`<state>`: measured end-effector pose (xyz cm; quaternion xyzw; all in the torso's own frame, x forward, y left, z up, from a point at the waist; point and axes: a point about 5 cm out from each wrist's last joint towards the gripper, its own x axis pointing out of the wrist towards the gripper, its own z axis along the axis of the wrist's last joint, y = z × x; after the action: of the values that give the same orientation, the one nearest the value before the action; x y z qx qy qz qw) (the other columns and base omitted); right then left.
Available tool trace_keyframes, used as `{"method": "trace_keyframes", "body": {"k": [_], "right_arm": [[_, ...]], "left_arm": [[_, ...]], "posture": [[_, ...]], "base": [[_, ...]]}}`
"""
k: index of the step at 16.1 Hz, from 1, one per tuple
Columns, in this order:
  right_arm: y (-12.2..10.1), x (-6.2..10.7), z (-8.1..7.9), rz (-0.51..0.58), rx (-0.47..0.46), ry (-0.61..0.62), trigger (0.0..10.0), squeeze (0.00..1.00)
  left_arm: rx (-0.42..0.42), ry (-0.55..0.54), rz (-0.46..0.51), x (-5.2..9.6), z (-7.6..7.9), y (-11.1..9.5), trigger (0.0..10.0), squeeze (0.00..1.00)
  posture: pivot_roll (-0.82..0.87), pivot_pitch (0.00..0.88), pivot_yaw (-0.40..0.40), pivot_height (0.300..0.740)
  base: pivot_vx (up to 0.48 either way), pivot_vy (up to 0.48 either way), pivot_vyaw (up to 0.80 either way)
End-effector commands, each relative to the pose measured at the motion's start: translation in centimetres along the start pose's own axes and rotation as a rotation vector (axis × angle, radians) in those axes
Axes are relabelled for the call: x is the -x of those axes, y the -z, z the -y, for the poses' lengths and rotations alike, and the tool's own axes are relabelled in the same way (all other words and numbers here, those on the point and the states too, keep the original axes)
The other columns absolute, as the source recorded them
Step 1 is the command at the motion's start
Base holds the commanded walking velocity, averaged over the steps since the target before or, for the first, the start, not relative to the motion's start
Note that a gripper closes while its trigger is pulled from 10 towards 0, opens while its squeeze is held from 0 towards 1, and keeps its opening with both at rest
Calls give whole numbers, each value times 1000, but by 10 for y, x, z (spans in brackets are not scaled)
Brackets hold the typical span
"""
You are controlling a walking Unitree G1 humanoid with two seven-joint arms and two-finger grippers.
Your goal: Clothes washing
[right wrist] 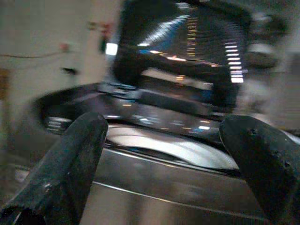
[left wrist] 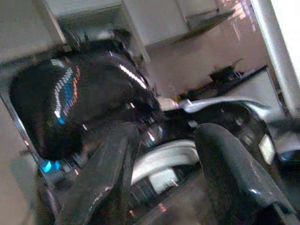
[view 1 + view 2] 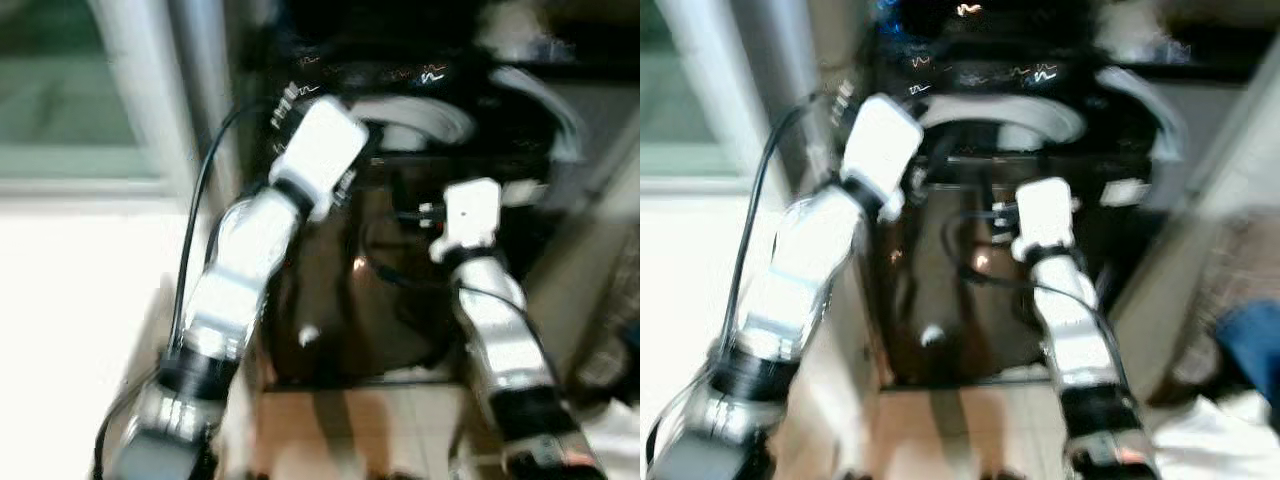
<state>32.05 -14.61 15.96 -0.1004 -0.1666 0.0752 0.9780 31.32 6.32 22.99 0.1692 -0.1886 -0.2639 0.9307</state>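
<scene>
Both grippers, the left gripper point(image 2: 164, 178) and the right gripper point(image 1: 164, 164), reach forward with fingers spread apart and grasping nothing, raised before a glossy black top-loading washing machine point(image 3: 350, 300) whose lid point(image 1: 187, 42) stands open above its pale drum rim point(image 3: 1000, 115), all blurred.

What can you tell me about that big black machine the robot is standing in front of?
It is a top-loading washing machine with a glossy black body that mirrors the room's lights. Its dark lid stands raised at the back, and a pale ring rims the open top. It stands on a light tiled floor beside a window. Both arms reach toward its front, the left tool and right tool open, holding nothing. The pictures are blurred, so whether laundry is inside cannot be told.
</scene>
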Motion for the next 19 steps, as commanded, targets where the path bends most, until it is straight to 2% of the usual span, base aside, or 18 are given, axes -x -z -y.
{"method": "trace_keyframes", "body": {"k": [1, 2, 4, 6, 7, 9, 11, 13, 15, 17, 19], "right_arm": [[3, 0, 1, -14, 5, 0, 10000, 0], [8, 6, 5, -24, 27, -4, 10000, 0], [13, 11, 8, -42, 36, -1, 10000, 0], [14, 15, 7, -46, 48, -17, 10000, 0], [14, 15, 7, -45, 48, -20, 10000, 0], [16, 20, 7, -64, 38, -34, 10000, 0], [19, 22, 4, -76, 22, -52, 10000, 0], [28, 25, -8, -131, -32, -110, 10000, 0], [38, 28, -16, -189, -92, -141, 10000, 0], [43, 26, -10, -213, -123, -99, 10000, 0], [33, 20, -11, -149, -68, -96, 10000, 0]], "left_arm": [[-13, -46, -26, 4, -8, 4, 10000, 0], [82, -117, -146, 39, -5, 32, 10000, 0], [117, -148, -195, 55, 3, 40, 10000, 0], [86, -171, -217, 61, 5, 46, 10000, 0], [99, -183, -240, 64, 4, 51, 10000, 0], [179, -260, -339, 83, 0, 76, 10000, 0], [197, -316, -398, 99, -4, 89, 10000, 0], [147, -375, -449, 112, -5, 104, 10000, 0], [252, -492, -514, 130, -9, 117, 10000, 0], [267, -477, -505, 131, -5, 115, 10000, 0], [227, -414, -438, 115, -4, 103, 10000, 0]], "posture": [[-17, 0, -3, 723], [-5, 0, -14, 723], [3, 0, -20, 723], [-20, 0, -28, 723], [-27, 0, -28, 723], [-20, 0, -26, 723], [-10, 0, -37, 723], [2, 0, -38, 723], [1, 0, -35, 723], [16, 0, -32, 723], [19, 0, -29, 723]], "base": [[0, 0, -731], [0, 0, -725], [0, 0, -722], [0, 0, -719], [0, 0, -719], [0, 0, -703], [0, 0, -678], [0, 0, -675], [0, 0, -678], [0, 0, -675], [0, 0, -678]]}}
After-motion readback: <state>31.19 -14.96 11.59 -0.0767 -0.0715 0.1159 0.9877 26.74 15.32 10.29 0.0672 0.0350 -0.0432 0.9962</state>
